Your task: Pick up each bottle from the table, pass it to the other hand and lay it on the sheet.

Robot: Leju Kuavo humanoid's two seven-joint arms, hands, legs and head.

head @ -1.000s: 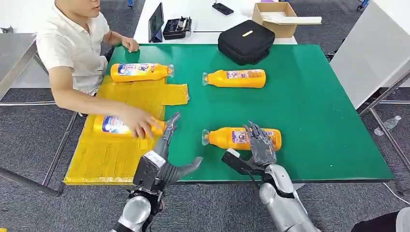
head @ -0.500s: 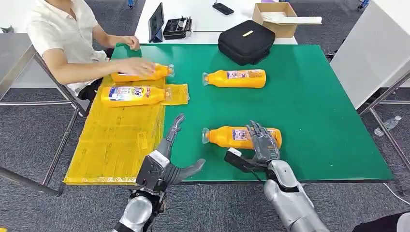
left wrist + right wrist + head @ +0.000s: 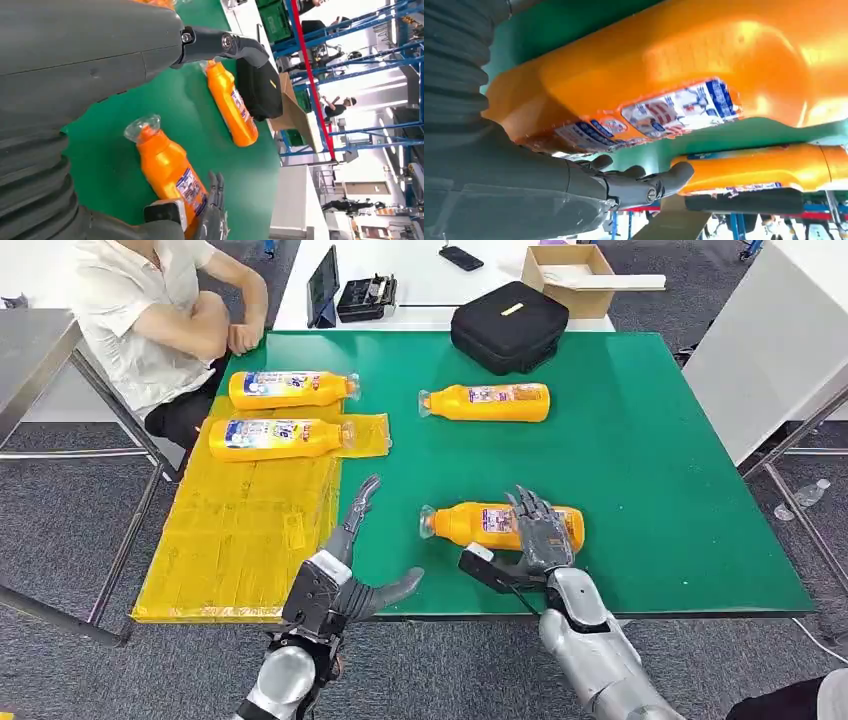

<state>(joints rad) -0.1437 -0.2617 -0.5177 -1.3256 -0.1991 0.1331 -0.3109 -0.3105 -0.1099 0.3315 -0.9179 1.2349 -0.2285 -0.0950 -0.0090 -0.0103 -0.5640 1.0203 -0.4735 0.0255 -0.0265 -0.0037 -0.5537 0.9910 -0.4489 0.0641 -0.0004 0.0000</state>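
The near orange bottle (image 3: 470,524) (image 3: 170,170) (image 3: 674,85) lies on its side on the green table (image 3: 650,470), cap to the left. My right hand (image 3: 540,535) lies over its labelled end, fingers across the top and thumb (image 3: 639,185) held off on the near side. My left hand (image 3: 345,570) hangs open at the table's near edge, fingers spread, holding nothing. A second bottle (image 3: 485,401) (image 3: 232,105) lies further back. On the yellow sheet (image 3: 230,540) lies one bottle (image 3: 280,437), and another (image 3: 290,388) lies at its far edge.
A person (image 3: 150,310) sits at the far left corner with arms drawn back. A black bag (image 3: 510,325) stands at the table's far edge, with a cardboard box (image 3: 575,275) and a black case (image 3: 365,295) on the white table behind. A white panel (image 3: 770,350) stands to the right.
The person slid a bottle up the sheet to lie beside the far one, then pulled both arms back. My right hand settled slightly further over the near bottle. My left hand barely moved.
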